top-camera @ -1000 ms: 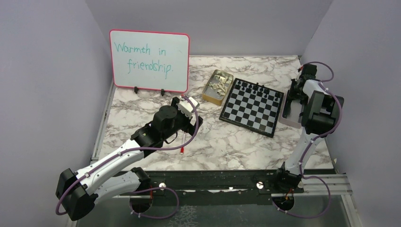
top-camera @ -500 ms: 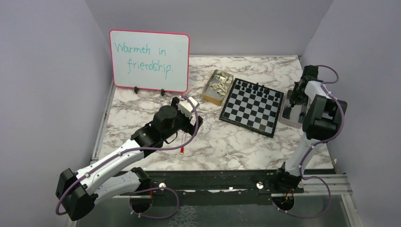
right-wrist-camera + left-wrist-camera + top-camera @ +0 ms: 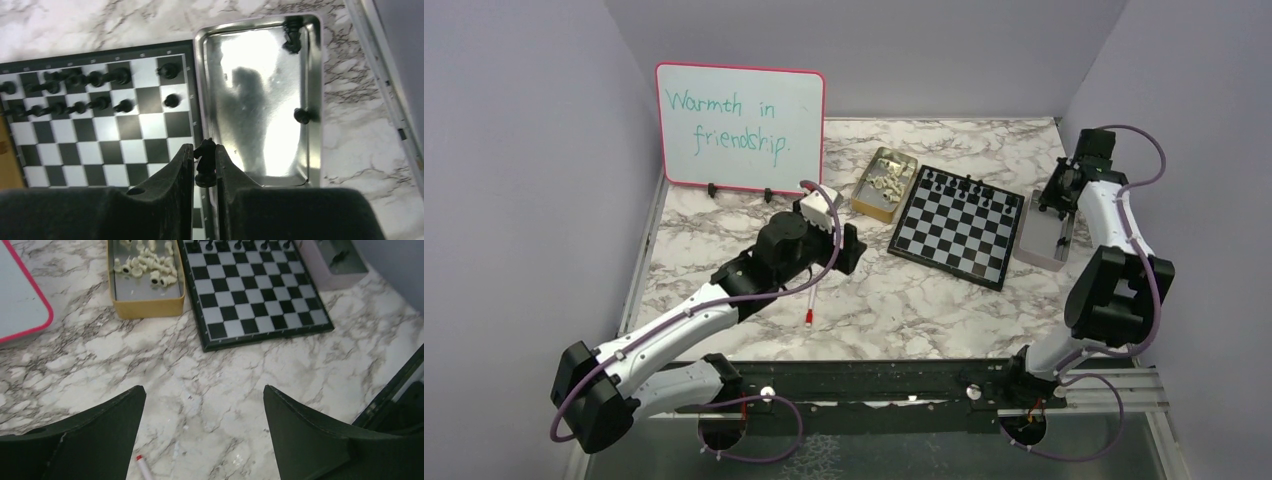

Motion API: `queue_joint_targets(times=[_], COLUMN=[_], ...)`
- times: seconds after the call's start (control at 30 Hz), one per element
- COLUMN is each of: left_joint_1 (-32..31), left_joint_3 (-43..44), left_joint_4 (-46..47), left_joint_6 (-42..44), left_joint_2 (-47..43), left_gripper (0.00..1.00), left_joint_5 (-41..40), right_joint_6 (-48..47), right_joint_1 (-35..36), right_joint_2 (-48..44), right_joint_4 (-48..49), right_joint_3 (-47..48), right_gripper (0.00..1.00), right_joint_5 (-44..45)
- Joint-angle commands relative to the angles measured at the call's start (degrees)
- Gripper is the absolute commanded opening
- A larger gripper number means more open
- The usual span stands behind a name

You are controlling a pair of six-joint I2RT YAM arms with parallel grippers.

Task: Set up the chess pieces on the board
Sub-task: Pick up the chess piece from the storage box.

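Observation:
The chessboard lies right of centre, with black pieces standing on its two far rows. Cream pieces lie in a tan tin left of the board. My right gripper is shut on a black knight, held above the board's right rim beside a shiny metal tray. Two black pieces remain in the tray. In the top view the right gripper hangs over the tray. My left gripper is open and empty over bare marble, near side of the tin.
A pink-framed whiteboard stands at the back left. A red-capped marker lies on the marble under the left arm, also showing in the left wrist view. Purple walls close in the sides and back.
My right arm has stretched up and back, lifting its gripper away from the tray floor. My left gripper has turned but stayed about where it was.

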Motion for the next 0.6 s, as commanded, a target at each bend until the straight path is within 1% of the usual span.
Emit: queue_joint_targets(times=[0.0, 0.13, 0.2, 0.3, 0.37, 0.43, 0.5, 0.57], left_joint_1=[-0.12, -0.18, -0.19, -0.34, -0.77, -1.31, -2.42, -3.17], left_joint_3=[4.59, 6.16, 6.92, 7.1, 8.47, 9.92, 10.76, 12.38], left_joint_4=[8.0, 12.58, 16.07, 22.19, 24.83, 28.2, 31.81, 33.08], left_joint_6=[-12.73, -20.77, -22.79, -25.0, -24.34, -21.68, -18.1, -16.72], left_joint_2=[4.01, 9.57, 12.27, 15.89, 18.96, 22.18, 25.23, 28.07], left_gripper=[0.86, 0.81, 0.8, 0.8, 0.8, 0.8, 0.79, 0.78], left_joint_5=[2.95, 3.92, 3.92, 3.81, 3.01, 3.66, 3.92, 3.59], right_joint_6=[5.27, 10.24, 13.91, 20.65, 26.47, 29.94, 33.29, 35.8], right_joint_1=[2.72, 8.19, 10.38, 13.02, 14.73, 16.22, 18.45, 19.44], right_joint_2=[-6.32, -11.28, -14.05, -18.09, -20.87, -23.7, -25.59, -26.84], right_joint_4=[2.75, 6.21, 8.81, 15.22, 21.27, 27.03, 29.76, 31.89], right_joint_3=[-3.38, -6.73, -9.72, -14.94, -19.2, -23.24, -25.47, -27.23], right_gripper=[0.12, 0.12, 0.13, 0.13, 0.13, 0.14, 0.14, 0.14], right_joint_5=[-7.26, -8.76, -10.86, -16.2, -19.09, -19.97, -19.39, -20.24])
